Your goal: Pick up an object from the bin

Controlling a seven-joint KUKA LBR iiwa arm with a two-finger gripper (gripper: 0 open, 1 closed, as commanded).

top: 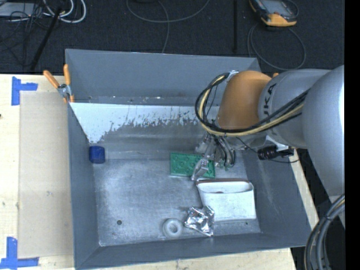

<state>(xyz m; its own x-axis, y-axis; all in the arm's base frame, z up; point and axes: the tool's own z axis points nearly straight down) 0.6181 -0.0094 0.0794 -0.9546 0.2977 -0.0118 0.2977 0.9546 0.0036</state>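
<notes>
Gripper (pixel 203 163) low at right edge of flat green square pad (pixel 184 164), middle of grey metal bin (pixel 140 83). Clenched or released, we can't tell. Pad not lifted yet imo; grasp, lift left.

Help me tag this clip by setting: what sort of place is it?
Probably a robotics lab: a robot arm reaching into a grey metal bin, and a cabled gadget on the dark floor behind.

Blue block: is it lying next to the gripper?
No, the blue block sits by the bin's left wall, apart from the gripper at the green pad.
</notes>
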